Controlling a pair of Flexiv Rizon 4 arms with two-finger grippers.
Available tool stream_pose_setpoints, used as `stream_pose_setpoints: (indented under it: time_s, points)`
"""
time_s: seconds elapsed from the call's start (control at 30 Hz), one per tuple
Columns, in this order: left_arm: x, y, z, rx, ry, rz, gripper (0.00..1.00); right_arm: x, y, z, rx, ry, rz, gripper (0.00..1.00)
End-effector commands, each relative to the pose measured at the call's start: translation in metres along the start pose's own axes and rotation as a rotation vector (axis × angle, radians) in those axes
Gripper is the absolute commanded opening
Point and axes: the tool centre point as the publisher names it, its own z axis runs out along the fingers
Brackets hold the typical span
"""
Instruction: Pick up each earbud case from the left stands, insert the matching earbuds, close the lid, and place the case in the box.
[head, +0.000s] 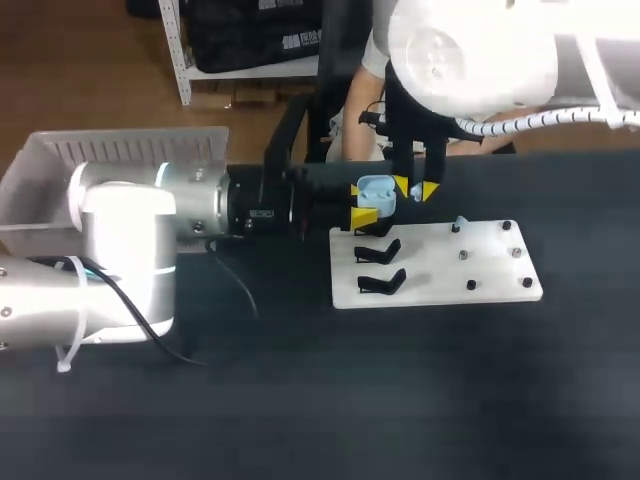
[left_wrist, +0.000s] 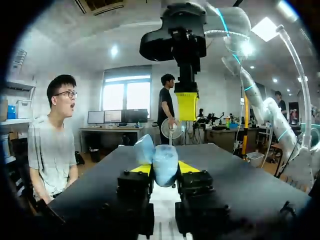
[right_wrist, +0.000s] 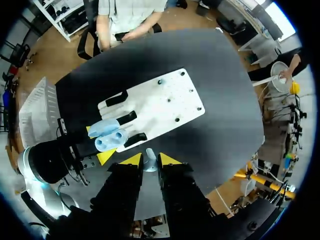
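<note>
1. A black worktop (head: 400, 400) carries the whole scene, with both arms meeting near the middle of its far edge.
2. The left arm (head: 130, 250) stretches in low from the worktop's left edge, lying nearly level above the surface.
3. The right arm (head: 470, 50) comes down from the far right corner, its wrist pointing straight at the worktop.
4. A grey box (head: 130, 148) sits at the far left corner, partly hidden behind the left arm.
5. A white board (head: 440, 262) lies flat, right of middle and nearer the far edge than the near one.
6. Black stands (head: 380, 283) line the board's left end; small dark pegs (head: 470, 285) dot its right end.
7. The left gripper (head: 362, 203) pinches a pale blue earbud case (head: 375, 187) between its two yellow tips. It holds the case above the board's far left corner with the lid open.
8. The right gripper (head: 415, 190) hangs just beside the open case, its tips pressed onto a small pale earbud (right_wrist: 150, 161).
</note>
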Motion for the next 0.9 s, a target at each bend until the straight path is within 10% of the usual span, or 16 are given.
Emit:
stream_pose_setpoints:
  time_s: [0.03, 0.9]
  points:
    - [0.0, -0.003, 0.0, -0.009, -0.004, 0.004, 0.0, 0.002, 0.003, 0.0, -0.006, 0.011, 0.009, 0.0]
    - [0.002, -0.004, 0.001, 0.014, -0.01, 0.004, 0.0, 0.0, 0.036, -0.005, 0.06, 0.06, 0.097, 0.0]
